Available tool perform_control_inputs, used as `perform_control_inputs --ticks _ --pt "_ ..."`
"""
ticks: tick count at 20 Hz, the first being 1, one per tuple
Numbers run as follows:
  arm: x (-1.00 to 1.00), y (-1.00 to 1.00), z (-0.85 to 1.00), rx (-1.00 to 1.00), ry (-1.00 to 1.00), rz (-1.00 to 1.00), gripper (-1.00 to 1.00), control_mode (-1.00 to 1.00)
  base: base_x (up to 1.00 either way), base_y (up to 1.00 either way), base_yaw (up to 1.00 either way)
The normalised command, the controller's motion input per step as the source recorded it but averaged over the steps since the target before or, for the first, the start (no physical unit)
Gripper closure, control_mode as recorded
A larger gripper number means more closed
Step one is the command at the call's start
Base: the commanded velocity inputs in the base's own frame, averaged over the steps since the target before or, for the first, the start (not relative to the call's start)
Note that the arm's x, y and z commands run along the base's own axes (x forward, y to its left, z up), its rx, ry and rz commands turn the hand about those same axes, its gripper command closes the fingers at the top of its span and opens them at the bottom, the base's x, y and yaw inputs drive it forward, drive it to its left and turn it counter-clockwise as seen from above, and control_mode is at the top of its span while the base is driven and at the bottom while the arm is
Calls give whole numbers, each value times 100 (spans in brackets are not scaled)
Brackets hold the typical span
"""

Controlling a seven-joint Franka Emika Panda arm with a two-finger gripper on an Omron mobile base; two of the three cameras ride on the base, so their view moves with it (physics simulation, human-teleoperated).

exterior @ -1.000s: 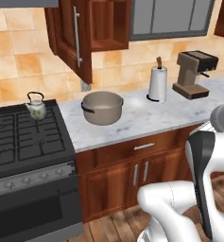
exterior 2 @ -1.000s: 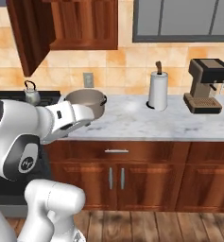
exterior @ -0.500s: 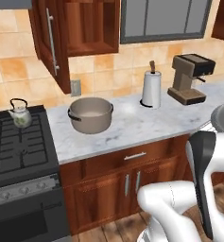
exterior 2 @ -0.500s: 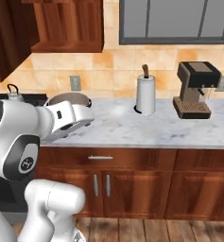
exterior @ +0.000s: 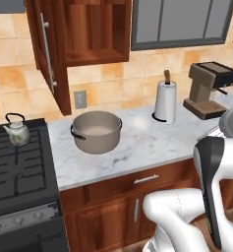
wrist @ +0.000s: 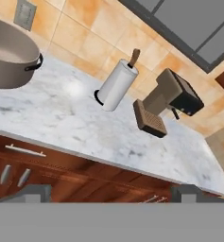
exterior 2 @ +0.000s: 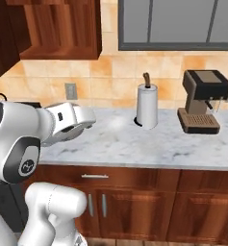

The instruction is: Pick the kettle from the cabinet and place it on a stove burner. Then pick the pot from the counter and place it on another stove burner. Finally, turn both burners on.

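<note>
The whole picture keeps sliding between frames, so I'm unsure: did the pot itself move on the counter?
No. The pot sits on the counter below the cabinet, near the wall outlet, as before; the camera moved.

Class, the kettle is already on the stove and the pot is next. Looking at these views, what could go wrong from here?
1. The open cabinet door hangs just above and left of the pot; lifting the pot high toward the stove might clip it.
2. The kettle occupies a rear burner; the wide pot could bump it if set on the adjacent grate.
3. The open gripper is not yet at the pot; it must still reach it.
</note>
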Motion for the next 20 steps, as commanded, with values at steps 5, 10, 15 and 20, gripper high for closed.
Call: perform_control_inputs --ticks 5,10,15,20 --pt "0 0 0 0 0 0 -100 100 59 -16 8" --pt "0 0 0 0 0 0 -100 100 66 -3 7" --pt "0 0 0 0 0 0 -100 100 60 -2 7" --pt "0 0 0 0 0 0 -100 100 30 -7 13"
